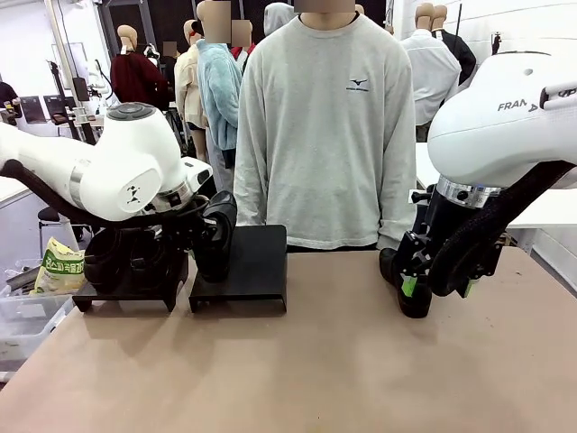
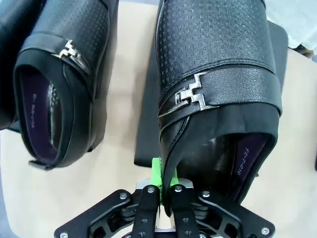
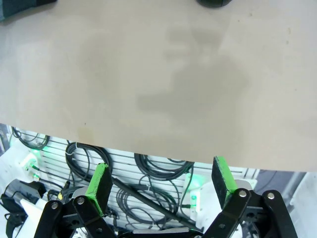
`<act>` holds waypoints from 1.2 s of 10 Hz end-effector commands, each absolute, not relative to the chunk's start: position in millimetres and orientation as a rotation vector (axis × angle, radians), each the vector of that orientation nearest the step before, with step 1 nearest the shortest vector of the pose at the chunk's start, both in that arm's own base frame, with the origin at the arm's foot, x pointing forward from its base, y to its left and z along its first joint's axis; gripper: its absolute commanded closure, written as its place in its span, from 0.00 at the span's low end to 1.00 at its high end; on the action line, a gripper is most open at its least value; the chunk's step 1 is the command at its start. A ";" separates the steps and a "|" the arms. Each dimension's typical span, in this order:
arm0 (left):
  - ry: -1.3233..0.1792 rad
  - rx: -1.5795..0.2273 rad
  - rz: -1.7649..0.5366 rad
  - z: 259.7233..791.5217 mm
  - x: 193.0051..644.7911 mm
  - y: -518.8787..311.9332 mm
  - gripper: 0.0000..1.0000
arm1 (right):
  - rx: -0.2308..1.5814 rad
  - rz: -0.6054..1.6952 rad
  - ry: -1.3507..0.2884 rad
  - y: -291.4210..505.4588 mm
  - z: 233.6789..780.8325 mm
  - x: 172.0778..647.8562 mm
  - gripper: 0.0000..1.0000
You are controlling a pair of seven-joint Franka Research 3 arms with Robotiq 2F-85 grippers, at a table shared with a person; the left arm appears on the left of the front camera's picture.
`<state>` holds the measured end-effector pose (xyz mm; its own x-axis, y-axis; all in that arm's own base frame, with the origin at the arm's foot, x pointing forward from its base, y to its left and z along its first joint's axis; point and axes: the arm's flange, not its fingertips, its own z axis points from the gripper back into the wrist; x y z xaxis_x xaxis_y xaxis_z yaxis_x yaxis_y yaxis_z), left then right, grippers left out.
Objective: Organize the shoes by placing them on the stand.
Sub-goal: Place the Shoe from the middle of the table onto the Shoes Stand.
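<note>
On my right arm [image 1: 505, 122], upper right of the front view, black letters read "FRAN" before the arm's own casing cuts the word off. The person's grey sweatshirt [image 1: 325, 171] carries a small dark chest logo [image 1: 358, 86] with a line of print under it, too small to read. At lower left, a yellow-green bag [image 1: 61, 268] has printing I can't make out.

In the left wrist view, the near shoe [image 2: 218, 74], on the right of the frame, has a purple insole [image 2: 241, 166] with sideways white print that looks like "FS-7-010". The far shoe [image 2: 64, 84], at left, shows similar insole print, illegible.
</note>
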<state>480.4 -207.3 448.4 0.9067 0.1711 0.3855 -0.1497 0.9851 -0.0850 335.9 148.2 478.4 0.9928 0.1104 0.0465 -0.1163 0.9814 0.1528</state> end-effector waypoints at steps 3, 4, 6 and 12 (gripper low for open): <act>-0.410 -0.033 0.149 437.4 504.1 -213.9 1.00 | 0.139 0.116 -0.029 147.8 480.3 338.6 0.00; -0.397 -0.023 0.152 433.3 507.2 -211.6 1.00 | 0.139 0.116 -0.029 147.8 480.3 338.6 0.00; -0.376 -0.007 0.157 427.6 510.7 -208.3 1.00 | 0.139 0.116 -0.029 147.8 480.3 338.6 0.00; -0.361 0.000 0.177 425.3 507.0 -202.8 1.00 | 0.139 0.116 -0.029 147.8 480.3 338.6 0.00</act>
<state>505.1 -199.8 419.1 0.9294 0.1586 0.3331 -0.1520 0.9873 -0.0460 336.0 148.3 478.3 0.9928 0.1104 0.0461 -0.1163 0.9814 0.1528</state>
